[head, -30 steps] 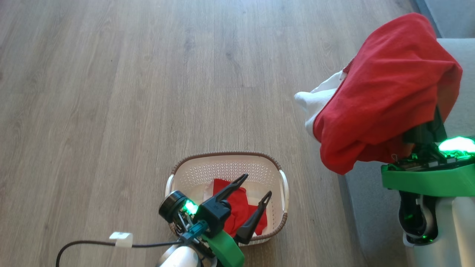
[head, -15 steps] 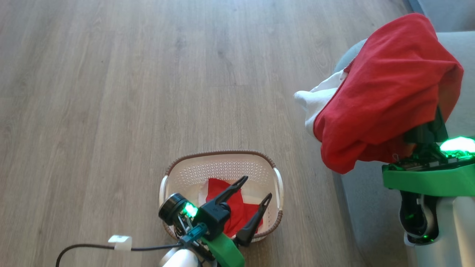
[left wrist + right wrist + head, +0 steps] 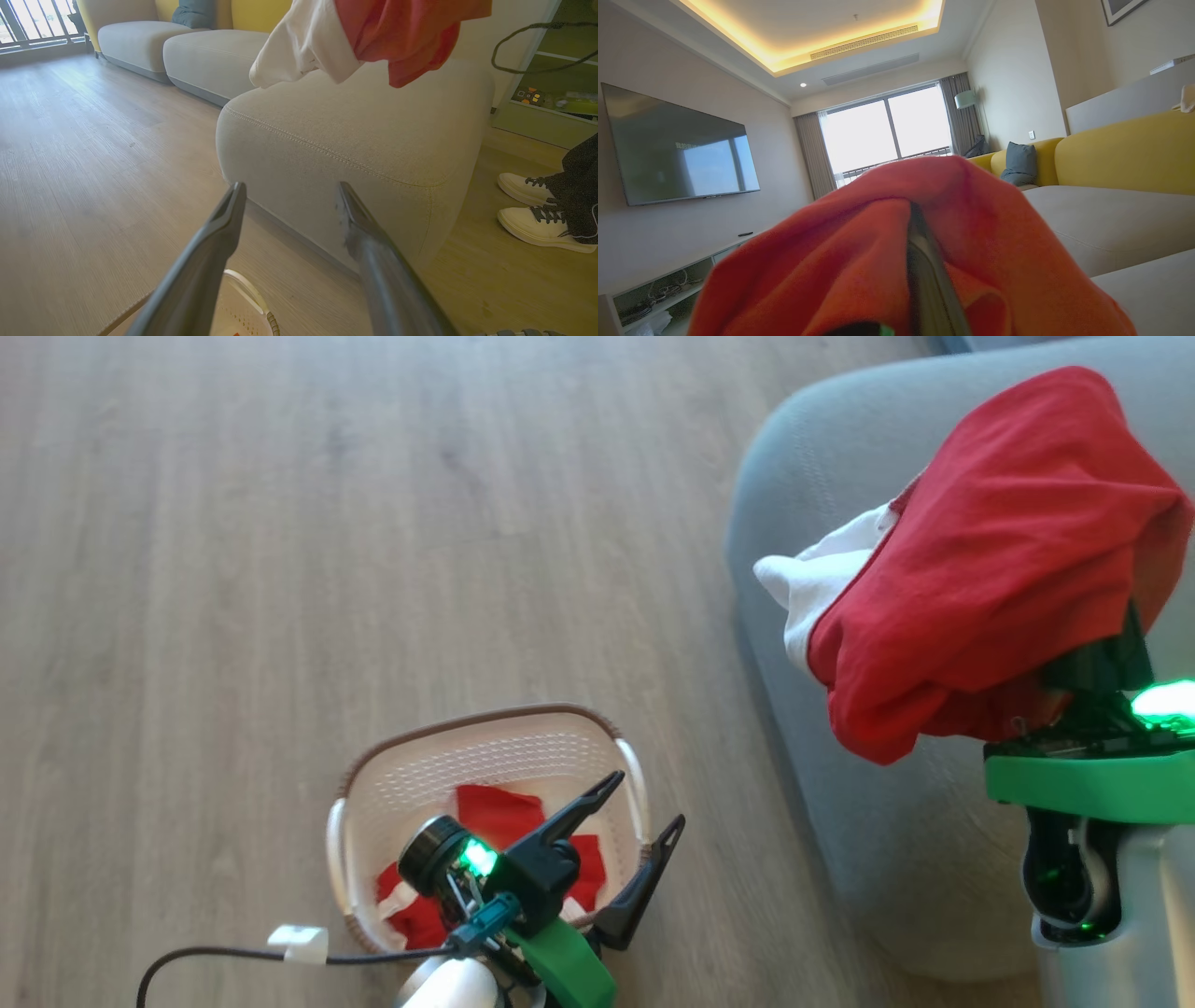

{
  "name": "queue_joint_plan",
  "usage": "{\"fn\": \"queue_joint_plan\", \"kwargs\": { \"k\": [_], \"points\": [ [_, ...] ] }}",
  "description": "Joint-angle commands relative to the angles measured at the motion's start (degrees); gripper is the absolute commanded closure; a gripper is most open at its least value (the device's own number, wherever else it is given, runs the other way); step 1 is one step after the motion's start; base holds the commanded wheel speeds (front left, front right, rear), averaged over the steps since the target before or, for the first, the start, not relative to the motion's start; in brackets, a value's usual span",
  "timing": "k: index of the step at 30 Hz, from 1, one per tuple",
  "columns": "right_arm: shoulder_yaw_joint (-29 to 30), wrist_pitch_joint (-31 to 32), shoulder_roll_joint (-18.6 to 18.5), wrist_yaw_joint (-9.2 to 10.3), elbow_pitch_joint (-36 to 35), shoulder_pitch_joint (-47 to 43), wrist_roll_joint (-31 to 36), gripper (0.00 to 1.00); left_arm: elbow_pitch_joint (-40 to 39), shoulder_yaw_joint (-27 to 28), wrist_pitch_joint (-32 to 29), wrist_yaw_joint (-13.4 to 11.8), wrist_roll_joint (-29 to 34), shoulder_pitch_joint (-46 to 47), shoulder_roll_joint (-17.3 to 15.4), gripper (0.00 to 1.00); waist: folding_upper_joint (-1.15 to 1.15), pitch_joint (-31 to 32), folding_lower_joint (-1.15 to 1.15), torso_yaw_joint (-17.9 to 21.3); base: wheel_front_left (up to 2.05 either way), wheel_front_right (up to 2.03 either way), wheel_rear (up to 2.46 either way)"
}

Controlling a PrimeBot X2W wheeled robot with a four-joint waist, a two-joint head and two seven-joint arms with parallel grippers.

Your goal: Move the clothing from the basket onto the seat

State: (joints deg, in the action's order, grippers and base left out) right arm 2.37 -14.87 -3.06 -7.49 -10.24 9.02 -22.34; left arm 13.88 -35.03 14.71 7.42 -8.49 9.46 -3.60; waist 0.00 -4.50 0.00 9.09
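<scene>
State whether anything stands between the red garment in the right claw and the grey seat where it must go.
Nothing visible does. The red garment, held by the right claw, hangs above the seat. In the left wrist view, open air separates its lower edges from that seat.

Bunched red garment with white trim, raised over rounded grey seat at right; more red clothing crumpled inside cream basket, near left.
</scene>
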Motion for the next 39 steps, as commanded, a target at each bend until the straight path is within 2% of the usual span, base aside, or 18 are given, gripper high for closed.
{"fn": "queue_joint_plan", "kwargs": {
  "k": [1,15,25,39],
  "points": [
    [-0.8,-0.1,0.2,0.0,-2.2,3.0,-0.2,1.0,-2.1,2.0,0.3,0.1,0.2,2.9,-0.2,0.0,0.0,-1.1,0.0,2.8,0.0,0.0,0.0],
    [2.1,-0.1,0.2,0.0,-2.1,2.7,-1.1,1.0,-2.6,1.3,0.3,0.1,0.5,4.5,-1.8,0.0,0.0,-3.6,0.0,14.7,0.0,0.0,0.0],
    [3.1,-0.1,0.2,0.0,-2.4,2.4,-2.3,1.0,-2.7,0.8,0.3,0.1,0.7,5.3,-2.9,0.0,0.0,-5.5,0.0,20.4,0.0,0.0,0.0],
    [6.3,-0.1,0.2,0.0,-3.1,1.9,-3.8,1.0,-2.0,-2.9,0.3,0.1,-0.3,7.3,-4.5,0.0,0.0,-7.3,0.0,21.8,0.0,0.0,0.0]
  ]
}}
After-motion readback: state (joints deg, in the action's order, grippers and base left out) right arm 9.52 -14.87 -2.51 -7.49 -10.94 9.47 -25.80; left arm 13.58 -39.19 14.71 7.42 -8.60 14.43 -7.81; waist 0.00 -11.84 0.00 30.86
